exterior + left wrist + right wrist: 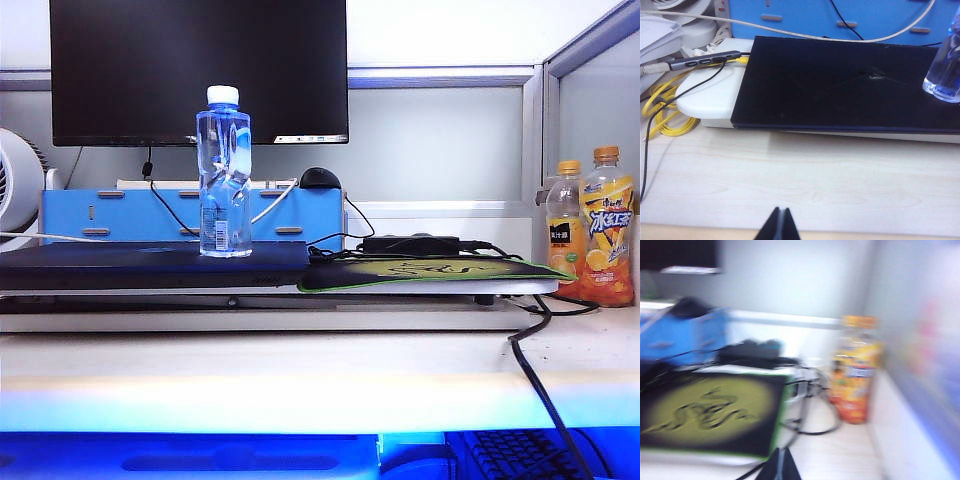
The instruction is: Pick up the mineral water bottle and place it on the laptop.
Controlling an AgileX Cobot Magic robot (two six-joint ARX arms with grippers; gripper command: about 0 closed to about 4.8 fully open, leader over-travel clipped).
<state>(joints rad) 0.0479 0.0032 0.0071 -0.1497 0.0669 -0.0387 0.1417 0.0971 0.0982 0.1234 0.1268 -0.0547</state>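
The mineral water bottle [224,172], clear with a white cap and twisted waist, stands upright on the laptop [120,264], a dark flat slab on a white stand. In the left wrist view the bottle's base [943,80] rests on the laptop's [840,85] right part. My left gripper [781,210] is shut and empty, low over the wooden desk, well short of the laptop. My right gripper [781,450] is shut and empty, near the front edge of the green-edged mouse mat [710,410]. Neither gripper shows in the exterior view.
Two orange-labelled drink bottles [592,230] stand at the right by the partition. A black monitor [200,70] and a blue organiser [120,215] are behind. Black cables [540,370] trail over the desk; yellow cable [665,110] and a hub [705,61] lie left of the laptop.
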